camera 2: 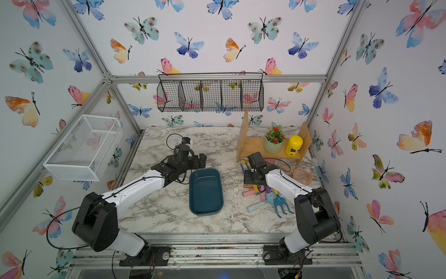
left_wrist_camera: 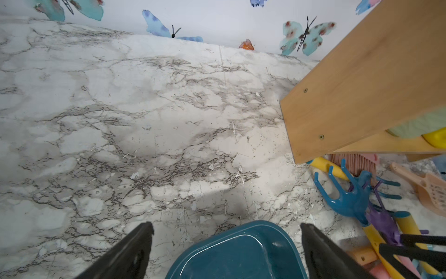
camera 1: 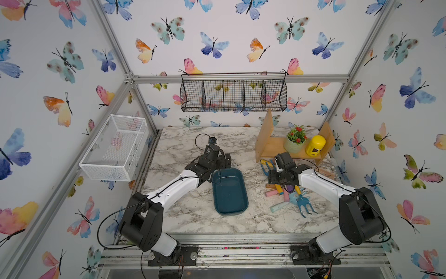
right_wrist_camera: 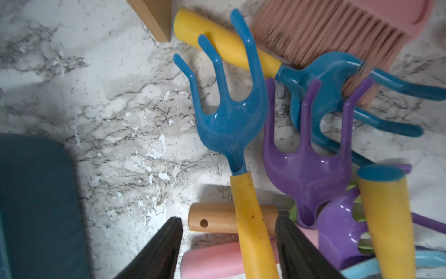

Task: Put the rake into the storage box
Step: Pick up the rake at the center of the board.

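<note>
The storage box (camera 1: 230,193) (camera 2: 205,193) is a shallow dark teal bin lying empty mid-table; its edge also shows in the right wrist view (right_wrist_camera: 36,205). A blue rake (right_wrist_camera: 229,120) (left_wrist_camera: 350,200) with a yellow handle (right_wrist_camera: 253,229) lies in a toy pile to the box's right. My right gripper (right_wrist_camera: 228,217) (camera 1: 274,180) points down over it. Its jaws straddle the handle, one finger beside it and the other still a gap away. My left gripper (left_wrist_camera: 226,226) (camera 1: 225,160) hangs open and empty over the box's far end (left_wrist_camera: 241,256).
The pile also holds a purple rake (right_wrist_camera: 306,169), a darker blue rake (right_wrist_camera: 333,72), a pink brush (right_wrist_camera: 325,31), a wooden handle (right_wrist_camera: 212,217) and pink tool handles. A wooden shelf (camera 1: 272,145) stands behind it. White mesh basket (camera 1: 113,149) and black wire basket (camera 1: 233,95) hang on the walls.
</note>
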Motion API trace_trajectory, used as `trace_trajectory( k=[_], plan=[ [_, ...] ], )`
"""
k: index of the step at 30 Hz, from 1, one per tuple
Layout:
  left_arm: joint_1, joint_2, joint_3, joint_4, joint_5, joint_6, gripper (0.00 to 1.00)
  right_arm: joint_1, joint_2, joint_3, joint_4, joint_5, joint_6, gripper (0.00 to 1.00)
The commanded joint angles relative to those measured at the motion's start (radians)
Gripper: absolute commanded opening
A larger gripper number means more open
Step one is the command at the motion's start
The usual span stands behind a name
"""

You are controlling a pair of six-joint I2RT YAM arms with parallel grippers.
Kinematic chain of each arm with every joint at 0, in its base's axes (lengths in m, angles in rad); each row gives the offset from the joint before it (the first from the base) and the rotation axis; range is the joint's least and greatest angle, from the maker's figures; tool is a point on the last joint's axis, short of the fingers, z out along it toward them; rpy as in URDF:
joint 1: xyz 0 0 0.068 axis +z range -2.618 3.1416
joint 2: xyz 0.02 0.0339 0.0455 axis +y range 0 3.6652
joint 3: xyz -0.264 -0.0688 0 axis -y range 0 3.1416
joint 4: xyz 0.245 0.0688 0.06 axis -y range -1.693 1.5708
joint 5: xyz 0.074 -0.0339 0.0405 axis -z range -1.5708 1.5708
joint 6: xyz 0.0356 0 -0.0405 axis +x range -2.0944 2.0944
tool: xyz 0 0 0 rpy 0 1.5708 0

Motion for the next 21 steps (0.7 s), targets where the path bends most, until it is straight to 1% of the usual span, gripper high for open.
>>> trace_trajectory(
  k=[1, 6, 12, 14, 19, 21],
  plan=[
    [0.014, -0.032, -0.023, 0.083, 0.119, -0.034, 0.99, 0.006, 0.022, -0.007, -0.020, -0.011, -0.013, 0.65],
    [0.019, -0.023, -0.013, 0.064, 0.107, -0.035, 0.99, 0.007, 0.054, -0.025, 0.013, -0.002, -0.016, 0.59],
    [0.023, -0.022, -0.018, 0.072, 0.101, -0.032, 0.98, 0.007, 0.101, -0.029, 0.059, 0.019, -0.023, 0.54],
    [0.026, -0.023, -0.017, 0.076, 0.098, -0.031, 0.98, 0.009, 0.122, -0.015, 0.058, 0.015, -0.027, 0.48],
    [0.029, -0.033, -0.025, 0.090, 0.134, -0.026, 0.98, 0.009, 0.141, 0.001, 0.056, 0.011, -0.031, 0.26],
    [0.030, -0.029, -0.020, 0.087, 0.149, -0.025, 0.98, 0.009, 0.131, 0.005, 0.058, 0.003, -0.031, 0.21]
  ],
)
